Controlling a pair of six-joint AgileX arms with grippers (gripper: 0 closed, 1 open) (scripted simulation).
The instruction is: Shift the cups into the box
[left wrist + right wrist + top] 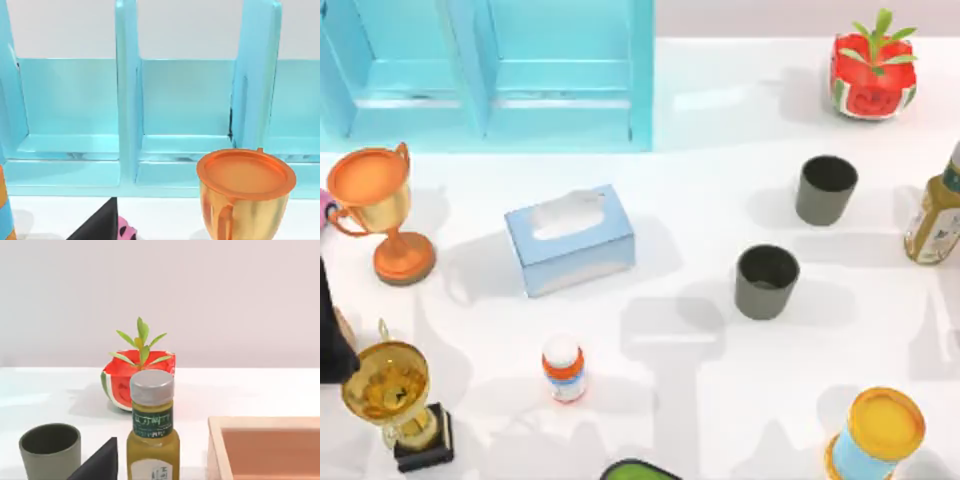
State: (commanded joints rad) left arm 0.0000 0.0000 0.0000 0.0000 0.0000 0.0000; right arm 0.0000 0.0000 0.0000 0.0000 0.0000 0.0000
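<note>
You see both cups upright on the white tabletop (700, 200), right of the blue tissue box (570, 240). The nearer cup (766, 281) stands right of centre; the farther cup (825, 189) is behind it, near the oil bottle (933, 220). A wooden box (267, 447) sits just beside this bottle. Both your hands are empty.

Two dark grey-green cups (826, 189) (766, 281) stand upright, apart, on the table's right half.
</note>
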